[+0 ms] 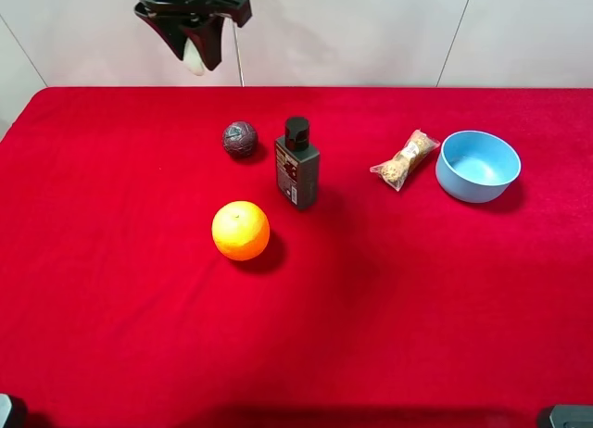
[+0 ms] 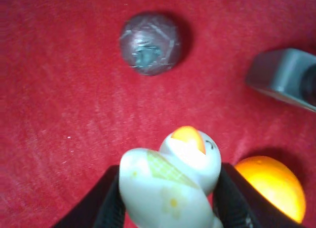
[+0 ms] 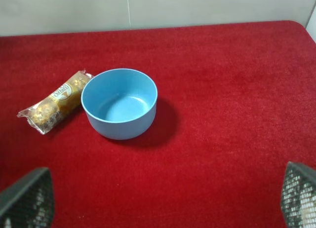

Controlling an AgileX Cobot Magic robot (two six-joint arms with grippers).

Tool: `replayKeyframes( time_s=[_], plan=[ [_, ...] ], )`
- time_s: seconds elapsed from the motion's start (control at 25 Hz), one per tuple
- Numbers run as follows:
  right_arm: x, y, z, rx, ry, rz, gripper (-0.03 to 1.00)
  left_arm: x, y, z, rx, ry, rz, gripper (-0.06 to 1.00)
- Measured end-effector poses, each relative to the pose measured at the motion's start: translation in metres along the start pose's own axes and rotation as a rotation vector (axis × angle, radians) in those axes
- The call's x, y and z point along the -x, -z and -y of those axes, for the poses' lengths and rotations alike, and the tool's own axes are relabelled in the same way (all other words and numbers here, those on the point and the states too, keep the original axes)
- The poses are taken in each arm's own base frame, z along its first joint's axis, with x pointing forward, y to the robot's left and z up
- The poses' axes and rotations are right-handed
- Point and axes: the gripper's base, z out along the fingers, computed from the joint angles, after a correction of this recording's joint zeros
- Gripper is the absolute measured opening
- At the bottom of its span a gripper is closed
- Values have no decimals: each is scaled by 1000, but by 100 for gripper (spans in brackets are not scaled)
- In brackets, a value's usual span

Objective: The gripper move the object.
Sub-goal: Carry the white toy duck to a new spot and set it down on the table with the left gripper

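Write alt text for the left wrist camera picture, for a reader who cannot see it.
The left end effector grips a small white toy with an orange beak-like tip, held above a red cloth. On the cloth sit a dark brown ball, part of an orange and the corner of a dark grey bottle.

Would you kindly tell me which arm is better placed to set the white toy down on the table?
Left. The left gripper holds the white toy aloft; the right gripper is open and empty, facing the blue bowl.
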Motion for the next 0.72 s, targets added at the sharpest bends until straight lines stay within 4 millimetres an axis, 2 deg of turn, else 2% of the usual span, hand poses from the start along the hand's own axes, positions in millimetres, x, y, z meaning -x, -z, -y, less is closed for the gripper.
replayKeyframes(
  time_s=[0.4, 0.72],
  plan=[
    [0, 0, 0, 0, 0, 0, 69, 7, -43, -14, 128, -26, -86, 40],
    [0, 0, 0, 4, -2, 0, 69, 13, -74, -26, 139, 9, -97, 40]
  ],
)
